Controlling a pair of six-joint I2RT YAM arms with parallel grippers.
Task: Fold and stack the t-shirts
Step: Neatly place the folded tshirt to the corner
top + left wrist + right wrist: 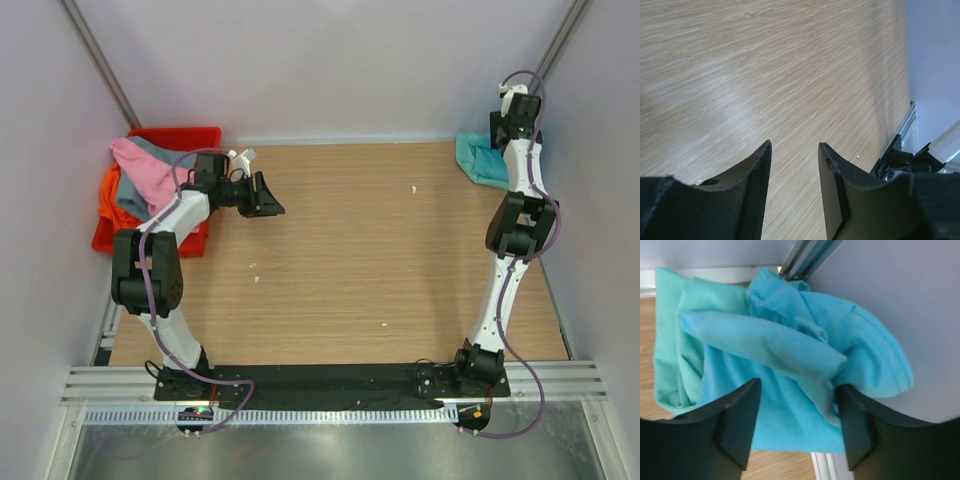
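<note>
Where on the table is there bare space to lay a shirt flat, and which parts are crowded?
The wide middle of the table is bare, from the left gripper across to the right side. The far left corner is crowded by the red crate heaped with shirts. The far right corner holds the blue shirts under the right gripper.

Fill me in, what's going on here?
The right gripper hangs open over a crumpled turquoise-blue shirt, which lies partly on a mint-teal shirt in the far right corner; nothing is gripped. The left gripper is open over bare table beside the red crate, which holds a pink shirt, an orange shirt and a grey shirt.
</note>
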